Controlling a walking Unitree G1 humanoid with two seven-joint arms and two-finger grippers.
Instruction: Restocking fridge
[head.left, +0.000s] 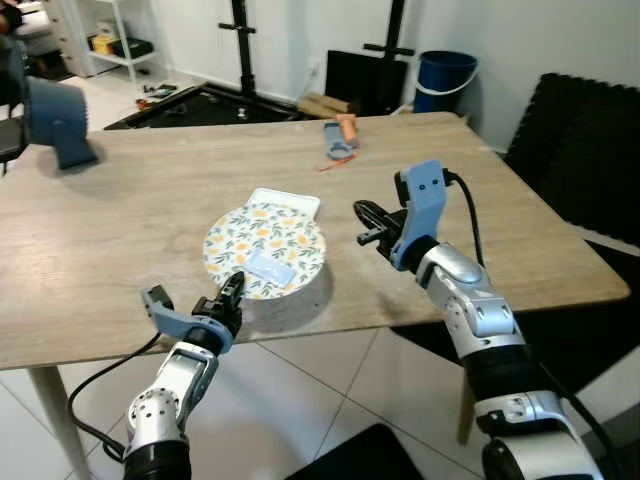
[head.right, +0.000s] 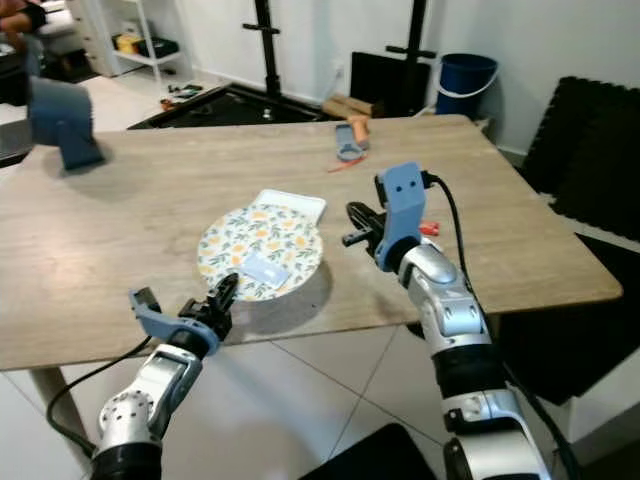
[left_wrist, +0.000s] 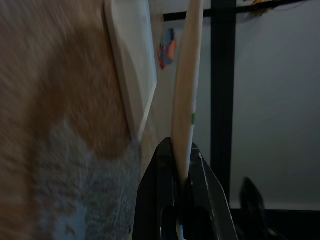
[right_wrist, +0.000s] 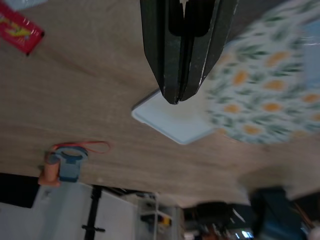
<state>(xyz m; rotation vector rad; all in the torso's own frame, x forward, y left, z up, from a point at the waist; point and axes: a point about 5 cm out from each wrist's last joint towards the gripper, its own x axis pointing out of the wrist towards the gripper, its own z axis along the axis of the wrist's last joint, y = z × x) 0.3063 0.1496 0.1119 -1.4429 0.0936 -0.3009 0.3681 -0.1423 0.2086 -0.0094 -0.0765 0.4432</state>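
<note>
At the table's (head.left: 120, 230) near edge, the left gripper (head.left: 232, 296) is clamping its fingers on the floral plate's (head.left: 265, 248) rim, the plate overlapping a white tray (head.left: 290, 203). Just right, the right gripper (head.left: 368, 224) is hovering, fingers together. Lifting level and slowly should be keeping the thin rim from slipping.

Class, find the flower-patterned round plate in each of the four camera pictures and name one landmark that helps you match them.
Left eye view: the floral plate lies near the table's near edge, its rim pinched by the left gripper.
Right eye view: centre-left, plate.
Left wrist view: seen edge-on, a pale rim rising from between the fingers.
Right wrist view: blurred, upper right.
Shared landmark: the white rectangular tray beneath the plate.
</note>
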